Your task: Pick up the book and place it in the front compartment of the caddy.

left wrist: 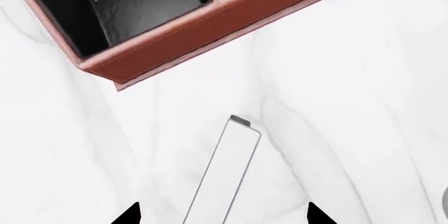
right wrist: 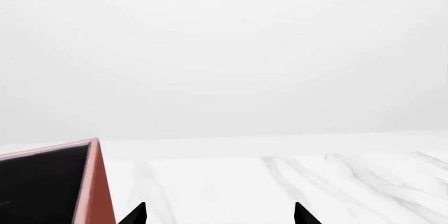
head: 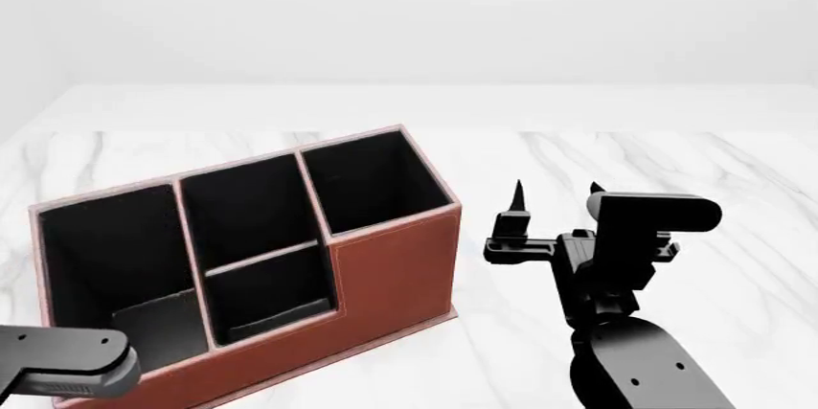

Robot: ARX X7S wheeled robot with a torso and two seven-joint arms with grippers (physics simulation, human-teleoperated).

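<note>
The caddy (head: 256,265) is sitting on the marble table (head: 715,179), left of centre, and its black cells are showing nothing inside. The right gripper (head: 556,200) is hovering just right of it, tips pointing up and spread wide, holding nothing. Only the left wrist view is showing the book (left wrist: 227,174): standing on the marble, white page edges up, close beside the caddy's corner, between the widely parted tips of the left gripper (left wrist: 222,214), not touching them.
</note>
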